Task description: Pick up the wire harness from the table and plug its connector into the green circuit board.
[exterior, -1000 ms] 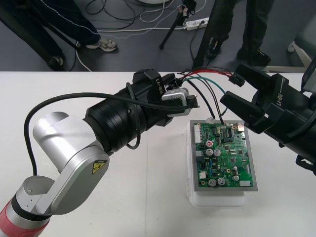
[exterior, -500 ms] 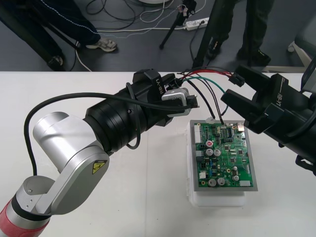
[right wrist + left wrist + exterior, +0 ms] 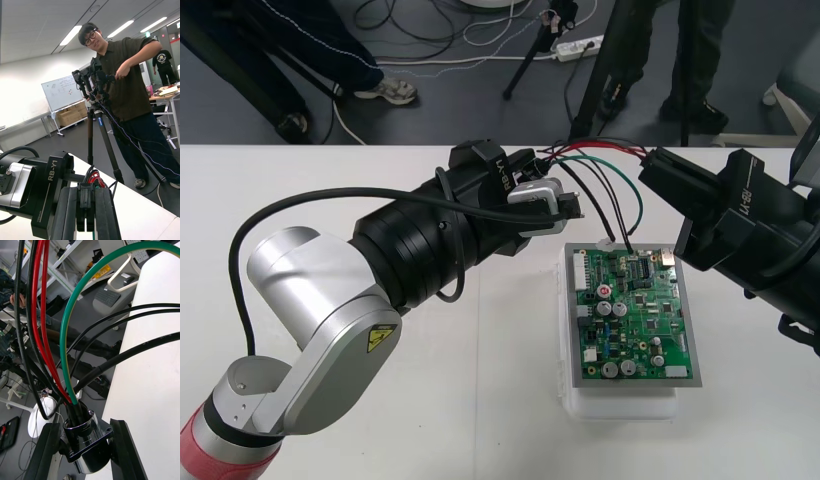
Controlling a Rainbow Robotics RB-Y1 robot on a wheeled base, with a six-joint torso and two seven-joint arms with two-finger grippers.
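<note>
Wire harness (image 3: 595, 153): held in the air just past the far edge of the circuit board (image 3: 632, 315). The board lies on a white base (image 3: 620, 405) on the table (image 3: 430, 400).
Left gripper (image 3: 568, 210), off the board's far left corner: fingers clamped on the metal socket (image 3: 87, 442).
Right gripper (image 3: 660, 170), off its far right corner: fingers closed together on the harness's other end.
Red and black wires (image 3: 67, 352) arc between both; the green one and two black ones drop to the board's far edge.

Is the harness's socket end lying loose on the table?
No: the metal socket sits clamped between the left end effector's fingers, its wires rising free.
</note>
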